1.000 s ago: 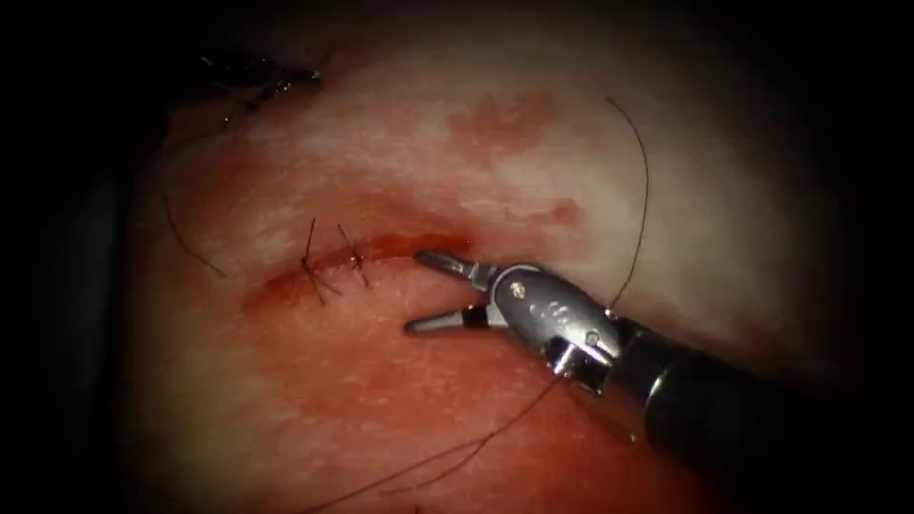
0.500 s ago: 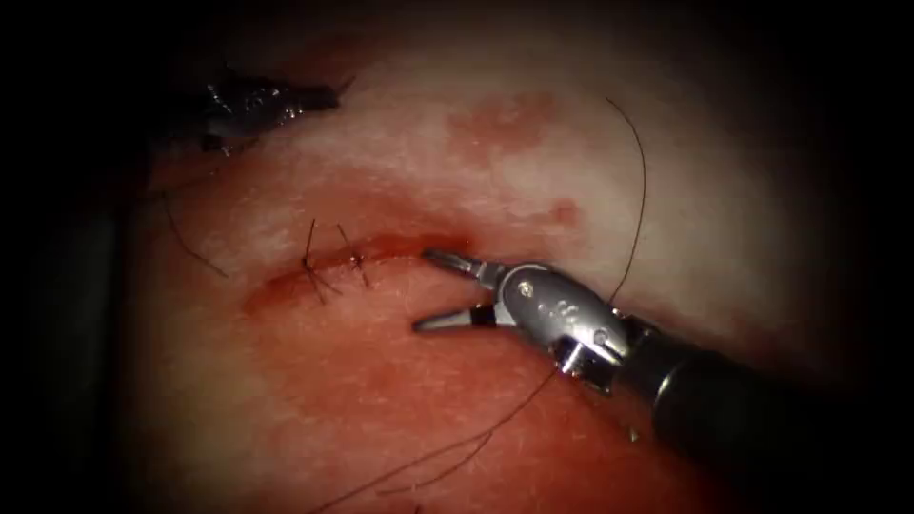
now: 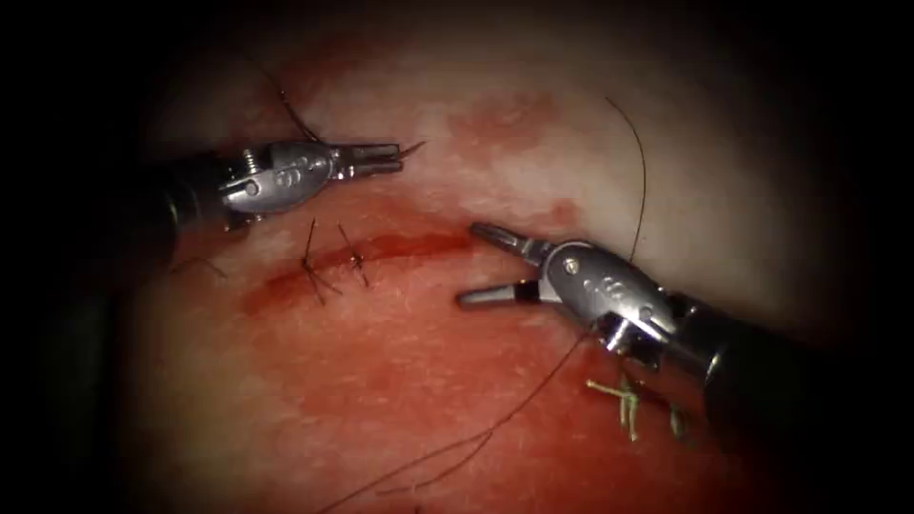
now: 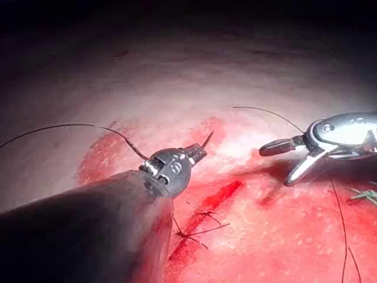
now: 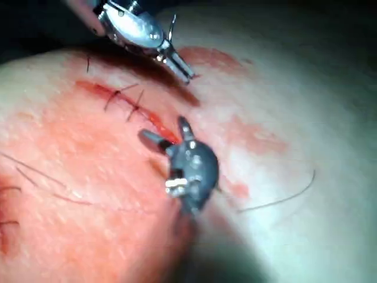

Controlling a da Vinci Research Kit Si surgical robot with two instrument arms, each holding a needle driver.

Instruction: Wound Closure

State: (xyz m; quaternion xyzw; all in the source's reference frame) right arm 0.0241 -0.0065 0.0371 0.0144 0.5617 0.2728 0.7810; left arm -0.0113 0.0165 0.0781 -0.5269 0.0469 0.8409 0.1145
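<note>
the left tool (image 3: 381, 160) clamps the needle (image 3: 411, 148) near one end, seemingly clear of the tissue (image 3: 533, 143), its point free. the right tool (image 3: 481, 265) holds nothing, jaws wide over the cut (image 3: 381, 250), right of the stitches (image 3: 328, 259).

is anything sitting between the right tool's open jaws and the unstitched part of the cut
Nothing visible. The right tool hovers open-jawed at the cut's open end; the two stitches lie further left. The left tool holds the needle above the cut.

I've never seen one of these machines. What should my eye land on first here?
Probably the right tool, its jaws spread wide and holding nothing, at the right end of the red cut. Above the cut, the left tool grips the dark curved needle, clear of the tissue. Two dark stitches cross the cut.
</note>
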